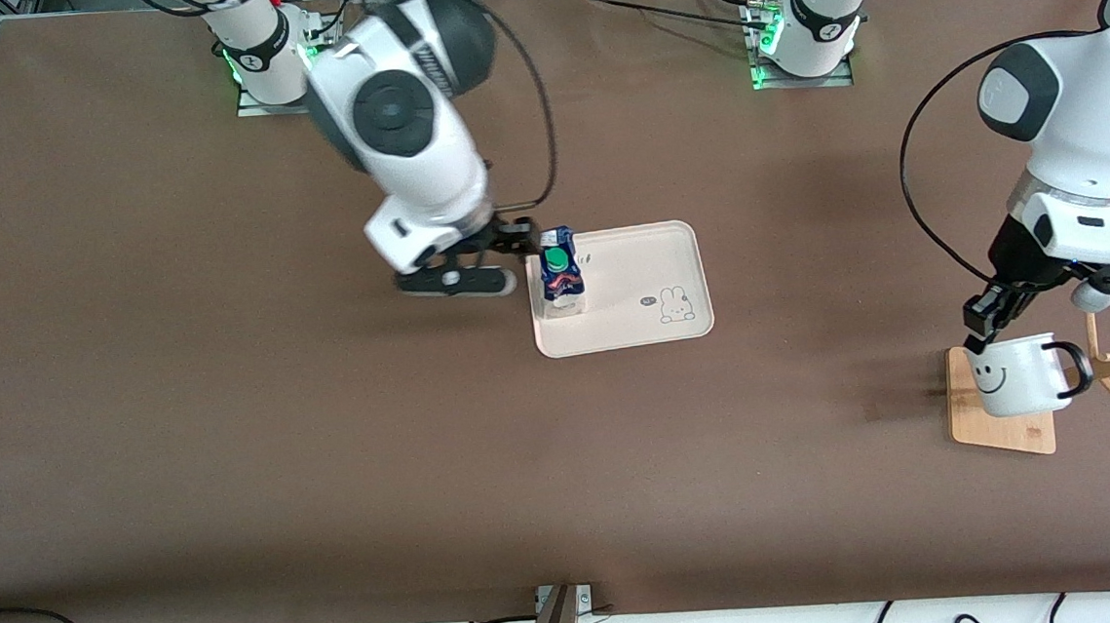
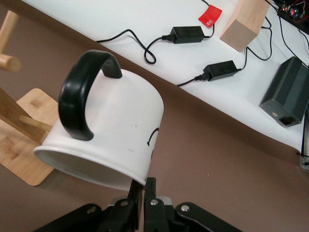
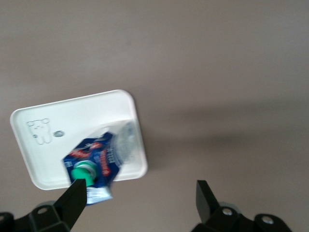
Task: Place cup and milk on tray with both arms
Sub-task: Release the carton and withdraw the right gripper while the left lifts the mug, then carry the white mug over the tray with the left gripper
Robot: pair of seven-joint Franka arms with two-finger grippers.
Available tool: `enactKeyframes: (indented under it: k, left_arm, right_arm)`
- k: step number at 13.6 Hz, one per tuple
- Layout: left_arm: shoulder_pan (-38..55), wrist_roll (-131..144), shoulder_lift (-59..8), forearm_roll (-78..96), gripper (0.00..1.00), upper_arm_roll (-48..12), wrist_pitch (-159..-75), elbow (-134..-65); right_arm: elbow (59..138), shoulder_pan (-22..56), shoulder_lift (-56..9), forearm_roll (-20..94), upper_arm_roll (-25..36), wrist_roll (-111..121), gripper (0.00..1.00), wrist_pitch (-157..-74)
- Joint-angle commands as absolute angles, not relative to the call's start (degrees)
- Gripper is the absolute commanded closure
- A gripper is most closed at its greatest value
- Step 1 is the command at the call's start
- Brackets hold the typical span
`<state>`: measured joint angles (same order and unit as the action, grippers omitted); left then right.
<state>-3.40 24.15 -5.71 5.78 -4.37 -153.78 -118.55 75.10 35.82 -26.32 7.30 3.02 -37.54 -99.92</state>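
Standing on the tray [image 1: 678, 254], the milk [image 1: 561, 287] is released by the spread right gripper [image 1: 533, 242]; the left gripper [image 1: 978, 329] pinches the cup [image 1: 1019, 377] above the rack [image 1: 998, 427], undelivered.

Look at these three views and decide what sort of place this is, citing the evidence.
Most likely a robotics lab test bench. Two arms are bolted to a brown table, the left gripper gripping a smiley mug, the right gripper by a milk carton; power adapters and cables lie alongside.
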Motion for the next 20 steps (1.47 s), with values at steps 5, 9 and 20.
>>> enactKeyframes:
  k: [5, 9, 20]
  left_arm:
    - [-3.43, 23.47, -4.39, -4.57, 1.00, -11.68, -127.84, -105.93]
    - [-1.94, 20.50, -7.20, -3.96, 1.00, -13.71, -103.77, -93.55]
    - [7.99, 20.74, -15.63, 2.19, 1.00, -13.71, -72.87, -86.84]
  right_arm:
    - [81.54, 29.79, -13.56, 8.61, 12.99, -16.81, 0.00, -89.48]
    - [91.91, 29.88, -3.62, 8.35, 18.71, -10.30, 0.00, -89.38]
    - [100.53, 6.52, 3.68, 3.61, 5.73, 3.08, 0.00, -90.26]
